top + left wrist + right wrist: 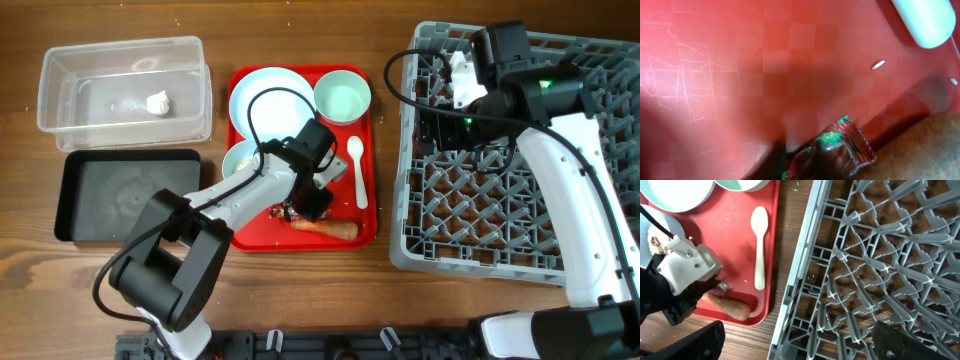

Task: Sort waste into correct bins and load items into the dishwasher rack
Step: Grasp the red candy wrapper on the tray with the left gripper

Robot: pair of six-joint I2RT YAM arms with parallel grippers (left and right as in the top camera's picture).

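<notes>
Red plastic with a faint check pattern fills the left wrist view. This is the serving tray point(338, 196), and the left gripper point(303, 207) is low over its near part. The candy wrapper point(842, 146) lies on the tray right at the fingertips, crinkled and shiny, and its print is too blurred to read. I cannot tell if the jaws are clenched on it or only around it.

Just beside it, the carrot point(328, 229) lies along the near rim of the tray. Its long axis goes left to right in the overhead view, with the thick end to the right and the thin end just beside the gripper. The spoon point(359, 172) lies across that direction. Its bowl points to the far side, and its handle end is near the carrot but apart from it.

On the far part of the tray stand the plate point(265, 85) and the green bowl point(342, 97). The small bowl point(238, 158), with beige scraps point(656, 243) in it, is to the left of the gripper.

The right gripper point(800, 347) hangs above the left edge of the rack point(470, 210), its 2 fingers spread wide and grasping nothing. The rack stands on the wooden table point(330, 290), to the right of the tray. To the left of the tray, the clear tub point(100, 95) holds the tissue point(157, 101), and the black tray point(120, 195) lies just in front of it.
</notes>
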